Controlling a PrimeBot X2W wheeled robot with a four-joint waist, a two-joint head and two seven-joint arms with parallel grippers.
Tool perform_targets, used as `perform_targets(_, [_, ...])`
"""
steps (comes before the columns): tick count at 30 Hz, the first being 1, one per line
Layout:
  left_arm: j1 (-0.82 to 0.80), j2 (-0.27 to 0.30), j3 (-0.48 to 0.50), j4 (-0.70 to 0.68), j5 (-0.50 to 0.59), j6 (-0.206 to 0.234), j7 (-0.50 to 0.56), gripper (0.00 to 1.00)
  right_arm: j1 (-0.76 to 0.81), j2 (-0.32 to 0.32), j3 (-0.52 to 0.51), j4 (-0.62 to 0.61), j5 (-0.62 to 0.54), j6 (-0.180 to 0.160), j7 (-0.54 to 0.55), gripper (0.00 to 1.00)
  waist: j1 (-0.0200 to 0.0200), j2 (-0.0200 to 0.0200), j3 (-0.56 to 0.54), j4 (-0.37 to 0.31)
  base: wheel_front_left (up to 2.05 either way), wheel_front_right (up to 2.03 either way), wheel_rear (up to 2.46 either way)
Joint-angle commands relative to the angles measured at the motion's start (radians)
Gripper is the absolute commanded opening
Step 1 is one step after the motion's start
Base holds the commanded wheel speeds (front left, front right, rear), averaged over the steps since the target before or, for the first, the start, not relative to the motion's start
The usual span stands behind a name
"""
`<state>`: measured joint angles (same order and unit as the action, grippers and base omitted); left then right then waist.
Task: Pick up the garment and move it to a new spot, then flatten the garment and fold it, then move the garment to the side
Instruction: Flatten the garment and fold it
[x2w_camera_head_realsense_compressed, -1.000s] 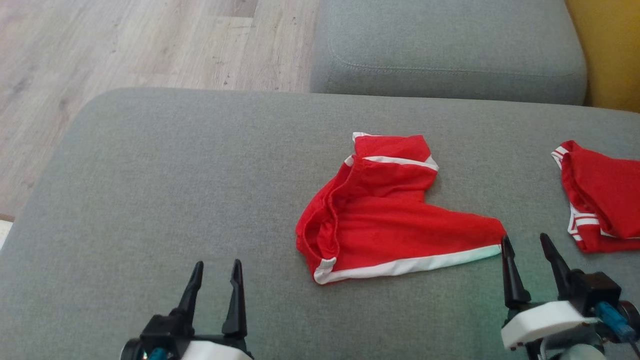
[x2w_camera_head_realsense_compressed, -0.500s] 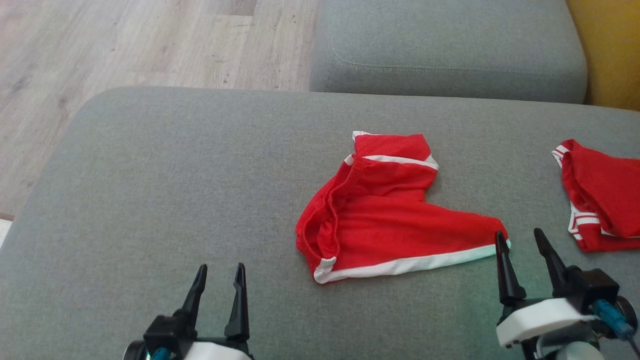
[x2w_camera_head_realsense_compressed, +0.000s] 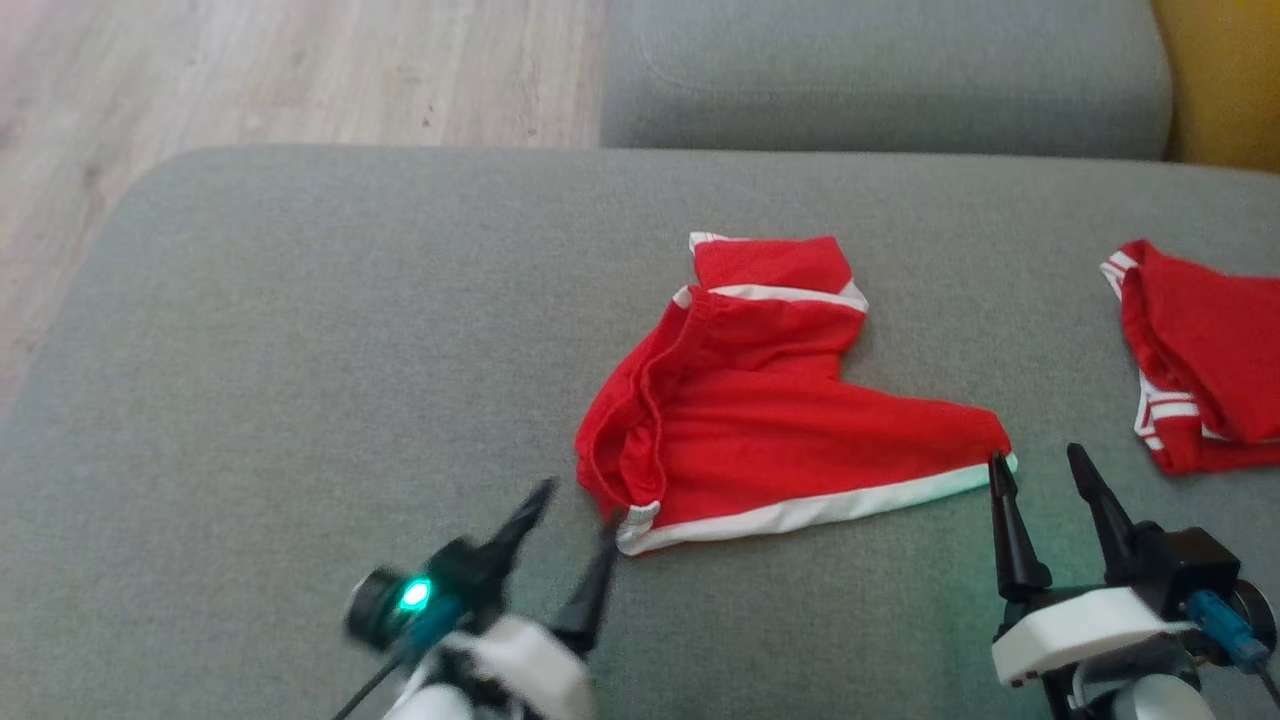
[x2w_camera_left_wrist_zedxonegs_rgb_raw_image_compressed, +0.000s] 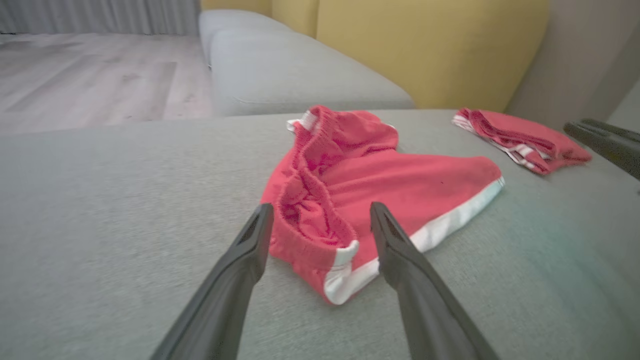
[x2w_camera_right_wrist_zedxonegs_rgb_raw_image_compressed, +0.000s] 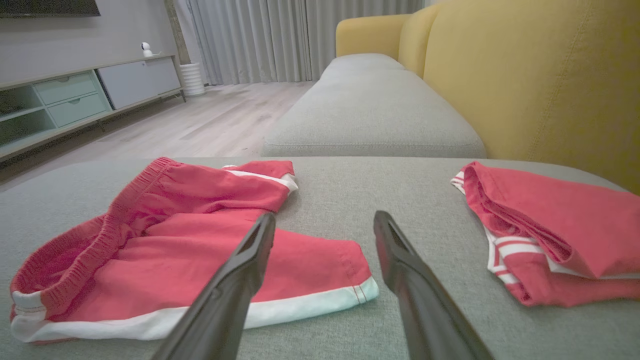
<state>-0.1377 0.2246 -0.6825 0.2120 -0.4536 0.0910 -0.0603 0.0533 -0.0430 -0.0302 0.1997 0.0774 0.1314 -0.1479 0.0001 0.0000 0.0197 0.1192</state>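
So, head view: red garment (x2w_camera_head_realsense_compressed: 760, 430) lies crumpled mid-frame on the grey cushion (x2w_camera_head_realsense_compressed: 300, 350), left gripper (x2w_camera_head_realsense_compressed: 580, 500) at lower centre, fingers apart by the waistband corner, right gripper (x2w_camera_head_realsense_compressed: 1036, 456) at lower right, fingers apart at the hem tip, nothing held. Left wrist view: waistband corner sits between the fingers, centre frame. Right wrist view: hem corner between the fingers, lower centre. Looks like the first pick-up; next both must close on cloth and lift together
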Motion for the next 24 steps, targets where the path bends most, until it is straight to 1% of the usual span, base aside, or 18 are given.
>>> perform_targets(1, [-0.083, -0.009, -0.001, -0.013, 0.014, -0.027, 0.028, 1.00, -0.040, -0.007, 0.027, -0.038, -0.007, -0.001, 0.000, 1.00, -0.0001, 0.0000, 0.019, -0.011, 0.00, 0.00, 0.00])
perform_targets(4, [-0.147, -0.033, -0.048, 0.035, 0.023, -0.078, 0.077, 1.00, -0.050, -0.007, 0.032, -0.039, -0.010, -0.001, 0.003, 1.00, -0.0001, 0.0000, 0.038, -0.025, 0.00, 0.00, 0.00])
perform_targets(8, [-0.213, -0.052, -0.076, 0.130, 0.025, -0.114, 0.129, 1.00, -0.066, -0.007, 0.042, -0.038, -0.013, -0.001, 0.007, 1.00, -0.0001, 0.0000, 0.062, -0.050, 0.00, 0.00, 0.00])
perform_targets(9, [-0.213, -0.052, -0.076, 0.130, 0.025, -0.114, 0.129, 1.00, -0.066, -0.007, 0.042, -0.038, -0.013, -0.001, 0.007, 1.00, -0.0001, 0.0000, 0.062, -0.050, 0.00, 0.00, 0.00])
perform_targets(13, [-0.246, -0.058, -0.077, 0.207, 0.016, -0.120, 0.169, 1.00, -0.074, -0.007, 0.037, -0.039, -0.017, -0.001, 0.007, 1.00, -0.0001, 0.0000, 0.080, -0.065, 0.00, 0.00, 0.00])
perform_targets(17, [-0.259, -0.051, -0.081, 0.259, 0.014, -0.122, 0.189, 1.00, -0.077, -0.007, 0.028, -0.034, -0.021, -0.001, 0.004, 1.00, -0.0001, 0.0000, 0.087, -0.068, 0.00, 0.00, 0.00])
perform_targets(23, [-0.263, -0.038, -0.092, 0.289, 0.011, -0.132, 0.203, 1.00, -0.080, -0.007, 0.025, -0.031, -0.022, -0.001, 0.002, 1.00, -0.0001, 0.0000, 0.088, -0.063, 0.00, 0.00, 0.00])
perform_targets(24, [-0.263, -0.036, -0.093, 0.289, 0.010, -0.133, 0.204, 0.89, -0.080, -0.007, 0.026, -0.030, -0.022, -0.001, 0.002, 1.00, -0.0001, 0.0000, 0.087, -0.062, 0.00, 0.00, 0.00])
